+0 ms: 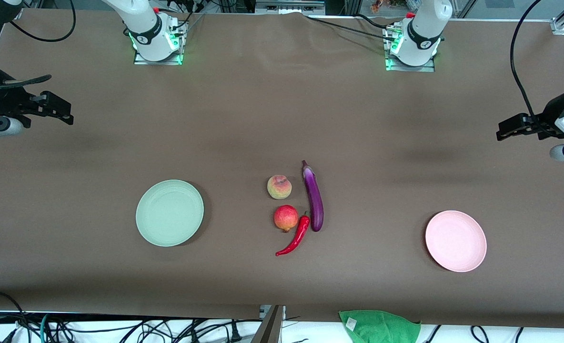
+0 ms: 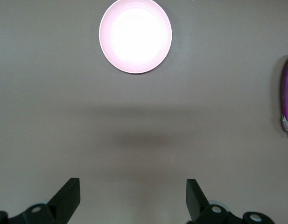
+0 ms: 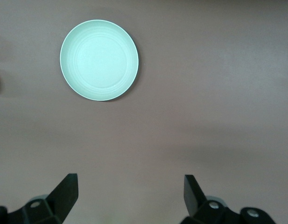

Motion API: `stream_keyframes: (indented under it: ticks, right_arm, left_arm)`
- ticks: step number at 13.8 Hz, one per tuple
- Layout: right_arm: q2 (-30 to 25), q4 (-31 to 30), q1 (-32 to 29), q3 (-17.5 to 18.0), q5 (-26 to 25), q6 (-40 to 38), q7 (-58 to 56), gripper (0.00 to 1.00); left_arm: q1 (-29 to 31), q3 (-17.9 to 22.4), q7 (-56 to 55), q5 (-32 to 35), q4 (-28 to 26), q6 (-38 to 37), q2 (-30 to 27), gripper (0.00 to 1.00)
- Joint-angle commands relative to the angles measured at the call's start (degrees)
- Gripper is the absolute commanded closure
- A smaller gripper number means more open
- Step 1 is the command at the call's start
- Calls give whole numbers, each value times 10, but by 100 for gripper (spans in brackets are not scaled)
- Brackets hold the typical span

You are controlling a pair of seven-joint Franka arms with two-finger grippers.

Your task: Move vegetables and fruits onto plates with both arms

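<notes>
Both our grippers, left (image 2: 133,200) and right (image 3: 129,198), hang wide apart, well away from the eggplant (image 1: 314,197); glossy, likely slippery, so we grab mid-body.

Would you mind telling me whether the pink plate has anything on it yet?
Empty. The pink plate shows a bare surface in the front and left wrist views; all four items lie on the table between the plates.
</notes>
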Motion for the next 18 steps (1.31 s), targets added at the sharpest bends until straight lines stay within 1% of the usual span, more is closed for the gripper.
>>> stream_keyframes:
  ticks: [1,18]
  right_arm:
    - [-16,-16,0,0,-7,6,-10,0]
    - [-16,-16,0,-1,-6,6,-9,0]
  left_arm:
    - [2,0,-3,-2,35,-22,15,0]
    - [-5,-2,2,-9,46,-22,32,0]
